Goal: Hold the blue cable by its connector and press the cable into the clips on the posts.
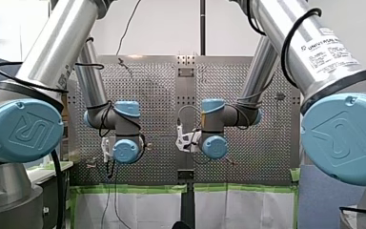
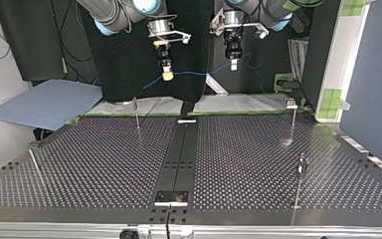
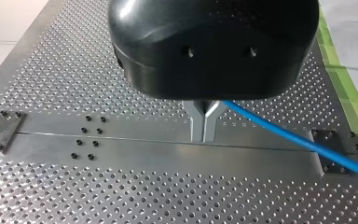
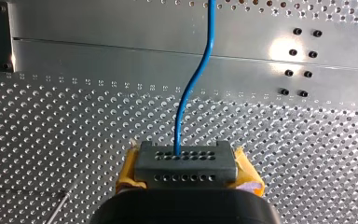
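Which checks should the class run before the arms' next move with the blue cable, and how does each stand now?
1. Right tool shut on thin blue cable: ok.
2. Left tool shut on thin blue cable: ok.
3. Cable pressed into a clip on the thin metal posts: not ok; it hangs above the perforated metal table.
4. Clip openings facing the cable: cannot tell.

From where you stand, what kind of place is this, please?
Most likely a robotics laboratory test bench: two industrial arms, my left arm and my right arm, work over a perforated metal table with thin posts, holding a blue cable.
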